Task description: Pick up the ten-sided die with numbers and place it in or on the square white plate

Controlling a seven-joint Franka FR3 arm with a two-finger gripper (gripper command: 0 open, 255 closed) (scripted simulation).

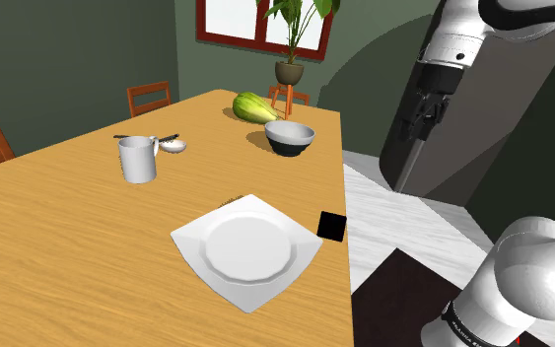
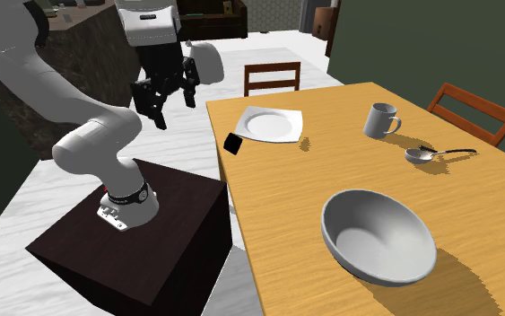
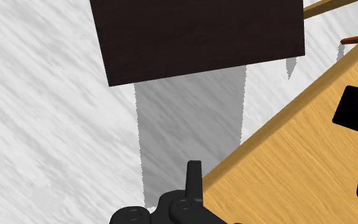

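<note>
In the shoulder view the gripper (image 1: 418,138) hangs off the table (image 1: 78,237), above the pale floor (image 1: 403,222). The black die (image 1: 331,226) sits lower than the jaws and toward this view's left, at the table's edge, just beside a corner of the square white plate (image 1: 248,246).

In the second exterior view the jaws stand apart with nothing between them. The die lies below them and to this view's right, with the plate (image 2: 271,125) just beyond it.

In the wrist view the two fingers (image 3: 194,175) are spread wide over the table's edge. The die lies ahead of the finger over the table, not within the gap. The dark stand (image 3: 196,38) lies farther ahead.
</note>
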